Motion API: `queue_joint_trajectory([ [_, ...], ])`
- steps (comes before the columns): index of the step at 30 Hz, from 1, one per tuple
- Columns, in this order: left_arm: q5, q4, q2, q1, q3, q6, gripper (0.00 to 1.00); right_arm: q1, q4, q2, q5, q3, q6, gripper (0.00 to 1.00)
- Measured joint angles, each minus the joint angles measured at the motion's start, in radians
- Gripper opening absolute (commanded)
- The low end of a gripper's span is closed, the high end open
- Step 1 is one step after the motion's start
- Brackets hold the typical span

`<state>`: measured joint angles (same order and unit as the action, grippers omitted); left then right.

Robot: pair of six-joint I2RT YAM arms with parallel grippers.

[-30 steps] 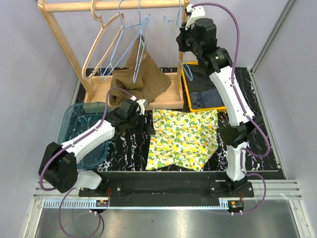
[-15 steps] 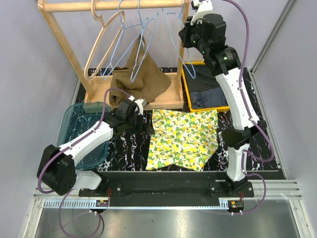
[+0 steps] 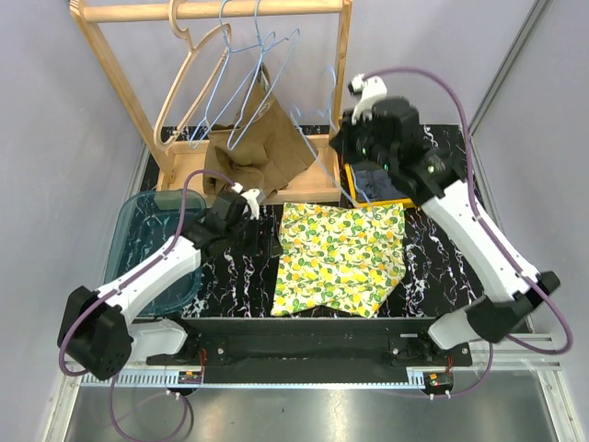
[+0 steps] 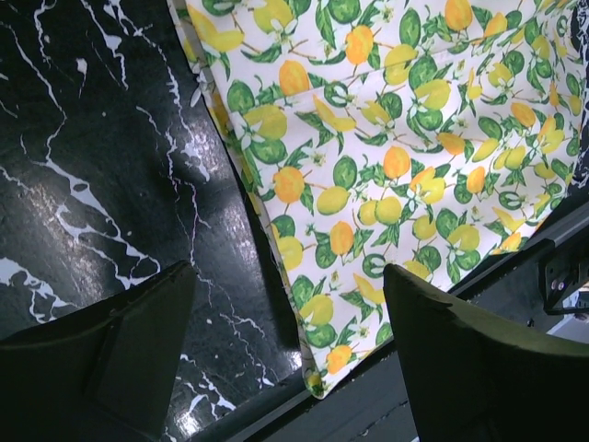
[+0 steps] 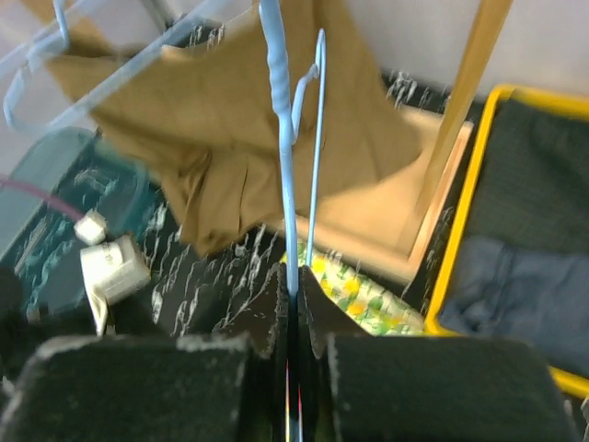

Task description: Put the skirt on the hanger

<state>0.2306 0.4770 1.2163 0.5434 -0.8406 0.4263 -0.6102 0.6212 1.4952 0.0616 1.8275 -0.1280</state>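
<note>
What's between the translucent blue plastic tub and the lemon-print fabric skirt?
Top view: the left gripper, open, over the black marbled tabletop.

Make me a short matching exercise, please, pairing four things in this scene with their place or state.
1. lemon-print skirt
2. blue hanger
3. left gripper
4. dark clothes

A. in the yellow tray
B. flat on the marble table
C. open above the skirt's edge
D. pinched in the shut right gripper

Pairs: 1-B, 2-D, 3-C, 4-A.
</note>
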Motion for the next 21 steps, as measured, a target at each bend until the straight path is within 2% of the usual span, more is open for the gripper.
queue_joint_trajectory([
  [7, 0.002, 0.001, -0.135, 0.000, 0.100, 0.028, 0.83, -0.152, -0.135, -0.259, -0.006, -0.581, -0.137, 0.00],
  [12, 0.009, -0.004, -0.229, 0.005, 0.173, 0.063, 0.79, -0.336, -0.367, -0.377, -0.016, -0.945, -0.247, 0.00],
  [17, 0.013, -0.012, -0.315, 0.029, 0.239, 0.110, 0.75, -0.491, -0.625, -0.393, 0.057, -1.149, -0.354, 0.00],
  [21, 0.010, -0.037, -0.340, 0.066, 0.287, 0.161, 0.73, -0.618, -0.796, -0.357, 0.196, -1.224, -0.417, 0.00],
])
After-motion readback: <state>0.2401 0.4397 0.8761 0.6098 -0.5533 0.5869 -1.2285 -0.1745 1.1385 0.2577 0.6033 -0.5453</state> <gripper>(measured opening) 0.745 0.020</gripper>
